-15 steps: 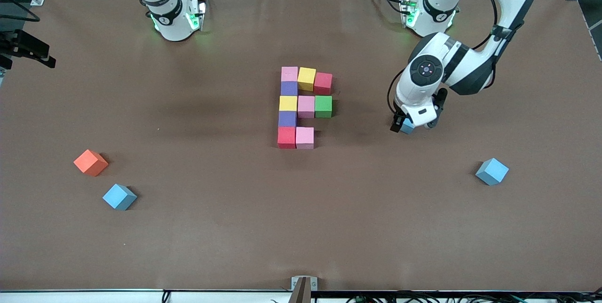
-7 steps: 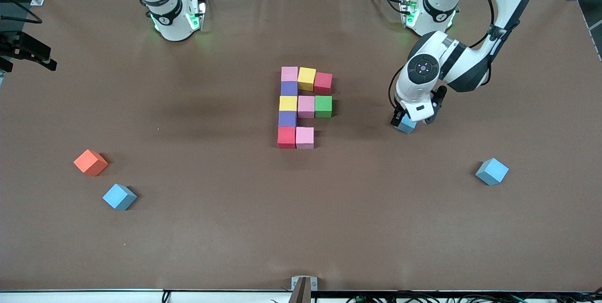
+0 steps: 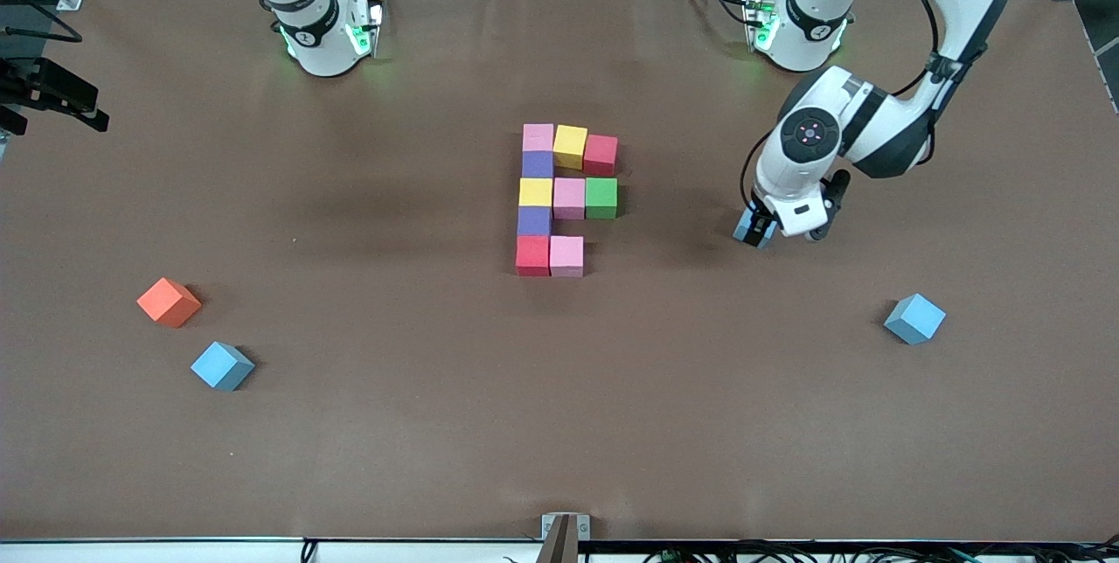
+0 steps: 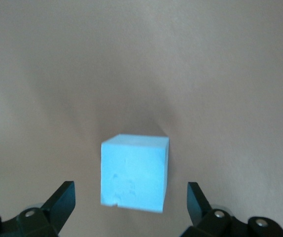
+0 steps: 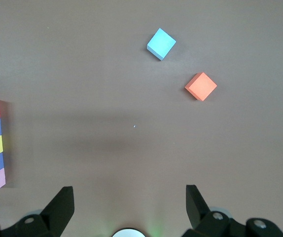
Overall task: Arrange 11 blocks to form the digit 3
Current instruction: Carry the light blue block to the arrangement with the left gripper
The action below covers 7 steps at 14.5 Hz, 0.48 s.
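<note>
On the counter [image 3: 420,423], a blue cube [image 4: 134,173] is untouched, below the spread left claw [image 4: 131,197]; the right claw [image 5: 129,202] is held spread, waiting.

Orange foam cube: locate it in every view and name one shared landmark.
Front view: orange foam cube toward the right arm's end of the table, beside a light blue foam cube.
Left wrist view: not in it.
Right wrist view: orange cube beside that blue cube, the shared landmark.
</note>
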Tool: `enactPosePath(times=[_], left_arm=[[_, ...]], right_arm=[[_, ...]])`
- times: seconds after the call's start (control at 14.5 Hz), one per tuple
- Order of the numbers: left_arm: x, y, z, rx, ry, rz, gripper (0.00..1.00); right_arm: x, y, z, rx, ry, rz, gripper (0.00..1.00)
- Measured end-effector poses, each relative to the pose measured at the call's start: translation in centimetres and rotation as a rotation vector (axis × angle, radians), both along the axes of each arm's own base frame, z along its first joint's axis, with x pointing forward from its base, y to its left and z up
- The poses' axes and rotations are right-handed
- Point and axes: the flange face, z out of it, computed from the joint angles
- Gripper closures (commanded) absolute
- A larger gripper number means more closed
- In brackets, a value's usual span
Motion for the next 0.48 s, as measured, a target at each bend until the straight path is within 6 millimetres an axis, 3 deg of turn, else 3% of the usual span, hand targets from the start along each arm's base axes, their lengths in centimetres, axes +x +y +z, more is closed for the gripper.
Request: enactPosePath(times=[0.14,0.48], left_arm=[[0.24,0.75,-0.80,-0.019,0.011,0.006,0.00],[0.08,0.30,-1.40,-0.044,0.008,-0.002,0.00]], right_arm=[[0.00,0.01,0.00,0.001,0.000,0.000,0.00],[-0.05,0.06,-0.02,0.002,0.004,0.001,0.00]])
